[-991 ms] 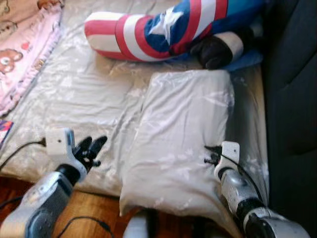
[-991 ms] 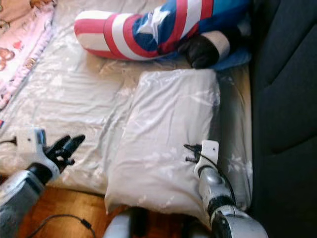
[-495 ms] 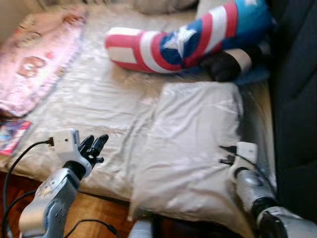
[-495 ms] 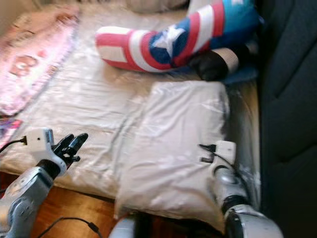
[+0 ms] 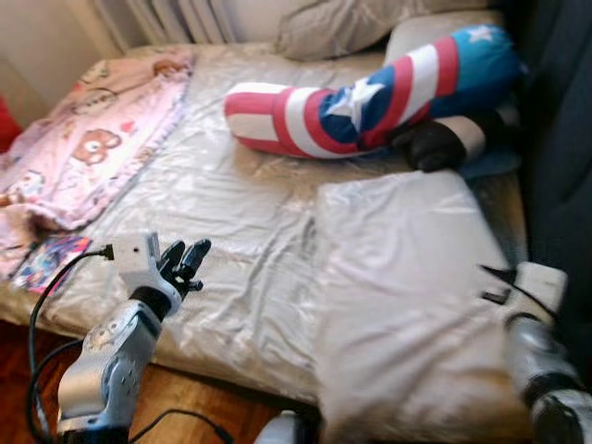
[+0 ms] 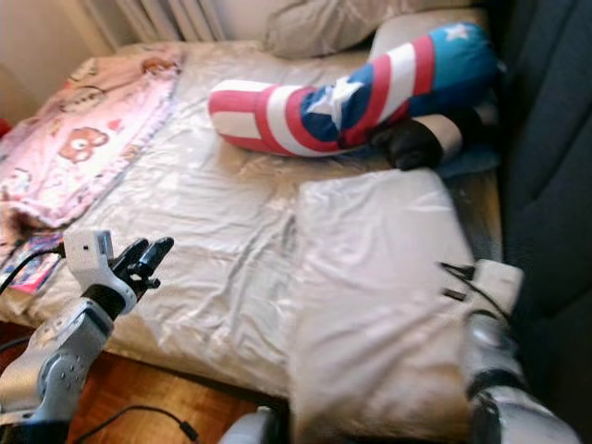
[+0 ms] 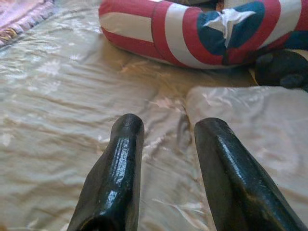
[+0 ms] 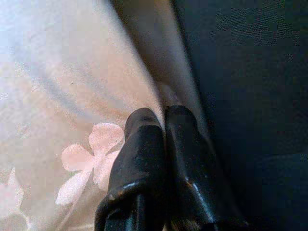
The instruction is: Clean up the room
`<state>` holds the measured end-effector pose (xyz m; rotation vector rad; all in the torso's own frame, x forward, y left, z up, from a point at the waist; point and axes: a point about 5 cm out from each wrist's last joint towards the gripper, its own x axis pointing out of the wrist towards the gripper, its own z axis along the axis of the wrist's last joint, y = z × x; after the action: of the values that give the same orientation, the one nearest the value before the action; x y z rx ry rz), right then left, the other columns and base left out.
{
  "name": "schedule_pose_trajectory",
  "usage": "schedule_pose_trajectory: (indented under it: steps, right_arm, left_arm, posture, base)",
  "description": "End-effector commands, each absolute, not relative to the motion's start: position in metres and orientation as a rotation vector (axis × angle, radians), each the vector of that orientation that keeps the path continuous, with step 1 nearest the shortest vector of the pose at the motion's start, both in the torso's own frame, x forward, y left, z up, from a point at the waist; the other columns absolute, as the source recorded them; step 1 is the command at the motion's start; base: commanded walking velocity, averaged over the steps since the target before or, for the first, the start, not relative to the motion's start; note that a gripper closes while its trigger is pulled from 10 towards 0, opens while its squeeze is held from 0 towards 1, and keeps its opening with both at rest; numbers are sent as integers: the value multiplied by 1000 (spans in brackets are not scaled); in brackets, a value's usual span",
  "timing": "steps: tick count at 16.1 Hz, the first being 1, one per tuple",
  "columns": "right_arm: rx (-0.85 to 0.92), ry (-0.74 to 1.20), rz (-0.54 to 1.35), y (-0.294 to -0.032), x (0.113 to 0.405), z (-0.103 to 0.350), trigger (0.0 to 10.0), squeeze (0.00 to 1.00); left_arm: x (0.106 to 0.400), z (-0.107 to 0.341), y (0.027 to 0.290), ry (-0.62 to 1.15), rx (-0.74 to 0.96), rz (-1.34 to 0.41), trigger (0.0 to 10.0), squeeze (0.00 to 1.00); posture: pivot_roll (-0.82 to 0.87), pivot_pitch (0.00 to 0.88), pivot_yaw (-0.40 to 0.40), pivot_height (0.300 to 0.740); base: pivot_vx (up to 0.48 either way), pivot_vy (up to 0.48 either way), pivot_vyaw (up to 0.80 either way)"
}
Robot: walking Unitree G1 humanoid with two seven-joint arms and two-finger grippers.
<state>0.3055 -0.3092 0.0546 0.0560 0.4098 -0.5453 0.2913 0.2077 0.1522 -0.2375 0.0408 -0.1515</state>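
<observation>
A grey satin pillow (image 5: 407, 296) lies on the right side of the bed (image 5: 231, 213) and hangs over its front edge. My right gripper (image 8: 161, 118) is shut, its fingers lying along the pillow's right edge beside dark upholstery. I cannot tell whether fabric is pinched between them. The right arm (image 5: 536, 351) sits at that edge. My left gripper (image 5: 190, 257) is open over the sheet near the bed's front left, with nothing between its fingers (image 7: 127, 144). A red, white and blue star-patterned bolster (image 5: 370, 97) lies across the far side.
A pink bear-print blanket (image 5: 83, 148) covers the bed's left side. A colourful book (image 5: 51, 262) lies at its near corner. A black plush (image 5: 439, 143) rests by the bolster. Dark upholstery (image 5: 564, 139) borders the right. Black cables cross the wooden floor (image 5: 185, 407).
The camera has tilted up and turned left, so more of the bed's far end and the pink blanket show. The right gripper is now closer to the dark upholstery, and the left gripper is farther from the pillow.
</observation>
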Motion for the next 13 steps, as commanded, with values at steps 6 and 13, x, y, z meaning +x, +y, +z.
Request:
schedule_pose_trajectory:
  steps: [6,13]
  right_arm:
    - [59,470,-815,-348,233,16,0,0]
    - [89,621,-943,-335,162,-28,0,0]
  left_arm:
    - [291,149,217,38,-218,-139,10000,0]
    - [290,147,218,42,-213,-148,10000,0]
  posture:
    - [109,121,127,740]
    - [100,124,133,740]
  base:
    - [0,0,0]
    - [0,0,0]
